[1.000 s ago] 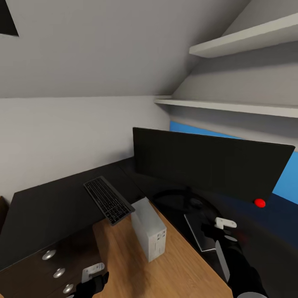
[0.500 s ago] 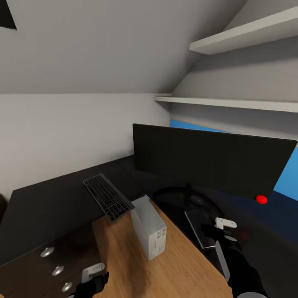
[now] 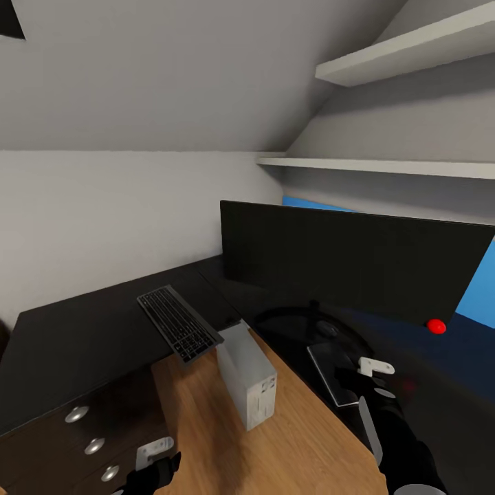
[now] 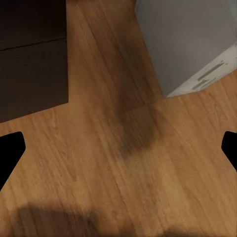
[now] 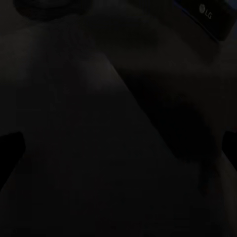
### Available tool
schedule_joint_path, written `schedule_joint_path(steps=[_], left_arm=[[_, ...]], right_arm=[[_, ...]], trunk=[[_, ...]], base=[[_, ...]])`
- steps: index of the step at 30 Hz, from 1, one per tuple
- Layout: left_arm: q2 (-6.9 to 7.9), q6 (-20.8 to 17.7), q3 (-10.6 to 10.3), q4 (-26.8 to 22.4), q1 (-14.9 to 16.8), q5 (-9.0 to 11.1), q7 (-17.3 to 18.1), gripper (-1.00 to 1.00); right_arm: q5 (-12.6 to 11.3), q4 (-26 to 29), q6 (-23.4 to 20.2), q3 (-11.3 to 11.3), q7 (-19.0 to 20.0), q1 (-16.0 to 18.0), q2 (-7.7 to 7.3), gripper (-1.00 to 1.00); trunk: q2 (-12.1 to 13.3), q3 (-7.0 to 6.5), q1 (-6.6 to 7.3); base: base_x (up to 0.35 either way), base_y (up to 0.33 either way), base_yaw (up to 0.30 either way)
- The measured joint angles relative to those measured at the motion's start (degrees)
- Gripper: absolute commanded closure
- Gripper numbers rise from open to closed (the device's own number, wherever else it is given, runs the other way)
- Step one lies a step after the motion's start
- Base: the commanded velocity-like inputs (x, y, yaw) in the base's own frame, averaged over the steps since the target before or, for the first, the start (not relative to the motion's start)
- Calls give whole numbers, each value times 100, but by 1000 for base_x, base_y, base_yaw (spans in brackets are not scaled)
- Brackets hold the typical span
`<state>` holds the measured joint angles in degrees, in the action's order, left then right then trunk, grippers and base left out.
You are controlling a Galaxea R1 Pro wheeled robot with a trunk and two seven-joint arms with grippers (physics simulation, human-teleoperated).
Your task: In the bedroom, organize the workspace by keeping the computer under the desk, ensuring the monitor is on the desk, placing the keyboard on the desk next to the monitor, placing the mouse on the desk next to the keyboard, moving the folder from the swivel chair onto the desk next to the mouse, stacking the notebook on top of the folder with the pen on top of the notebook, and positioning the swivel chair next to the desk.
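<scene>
The wide black monitor (image 3: 350, 265) stands on the black desk (image 3: 75, 344), its red dot at the lower right. The flat black keyboard (image 3: 179, 323) lies to its left on the desk. The light grey computer (image 3: 247, 377) stands on the wooden floor at the desk's inner edge, and its corner is in the left wrist view (image 4: 190, 42). A thin dark grey notebook (image 3: 328, 371) lies before the monitor's stand. My right gripper (image 3: 364, 388) hovers open over it and the dark desk top (image 5: 98, 148). My left gripper (image 3: 155, 467) hangs open above the floor. The folder, pen, mouse and swivel chair are out of view.
Black drawers with round silver knobs (image 3: 89, 443) sit under the desk's left wing, also seen from the left wrist (image 4: 29, 54). White wall shelves (image 3: 385, 165) run above the monitor under a sloped ceiling. A blue panel (image 3: 481, 295) is behind the monitor.
The whole picture has shifted slightly, so the camera moved. Both arms hold about the same places, and nothing on the desk has moved.
</scene>
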<state>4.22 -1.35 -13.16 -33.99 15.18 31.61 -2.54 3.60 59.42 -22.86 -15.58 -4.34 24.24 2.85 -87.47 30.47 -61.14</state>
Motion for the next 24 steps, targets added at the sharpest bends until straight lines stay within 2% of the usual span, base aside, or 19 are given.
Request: schedule_joint_path(steps=[24], left_arm=[[4,4,5,167,0,-2,38,-100]], right_arm=[[16,53,-113,-2,-2,-1,-2,-100]], trunk=[[0,0,0]], base=[[0,0,0]])
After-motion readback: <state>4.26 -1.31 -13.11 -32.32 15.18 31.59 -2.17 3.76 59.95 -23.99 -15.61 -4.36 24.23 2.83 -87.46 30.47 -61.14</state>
